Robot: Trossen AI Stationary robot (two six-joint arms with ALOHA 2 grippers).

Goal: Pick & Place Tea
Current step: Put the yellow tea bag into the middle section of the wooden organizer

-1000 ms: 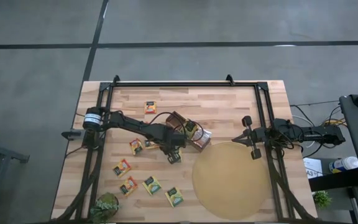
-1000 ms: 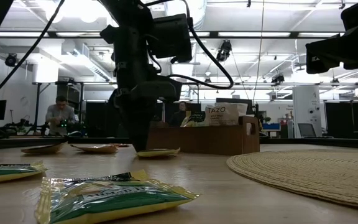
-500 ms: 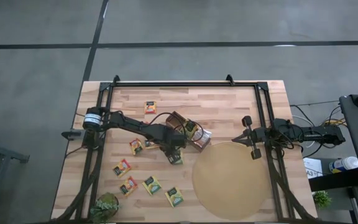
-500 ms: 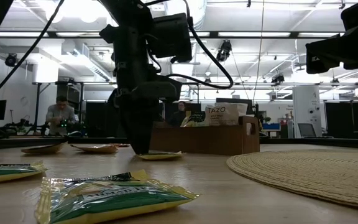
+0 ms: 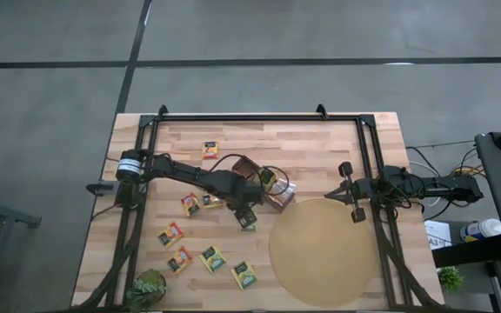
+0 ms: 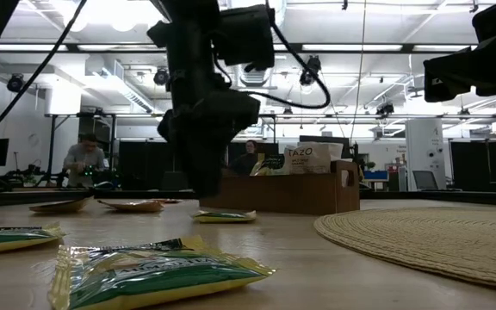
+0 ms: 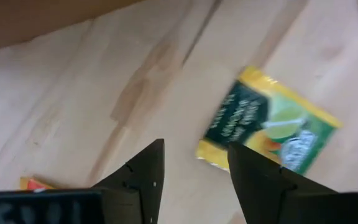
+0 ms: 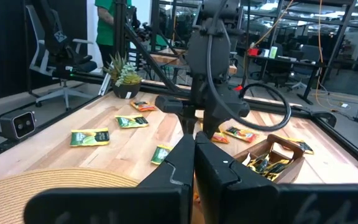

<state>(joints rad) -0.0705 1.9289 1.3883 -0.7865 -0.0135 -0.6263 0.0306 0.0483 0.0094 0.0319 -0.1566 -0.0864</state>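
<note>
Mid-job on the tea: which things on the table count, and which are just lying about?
Job: tea sachets, one lying free under the open left gripper; brown box.

Lying about: round mat; small plant. Right gripper waits shut at the mat's edge.

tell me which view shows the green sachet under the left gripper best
Left wrist view: the green sachet lies right of centre beyond the left gripper, label visible. High view shows it small; low view edge-on; right wrist view distant.
</note>
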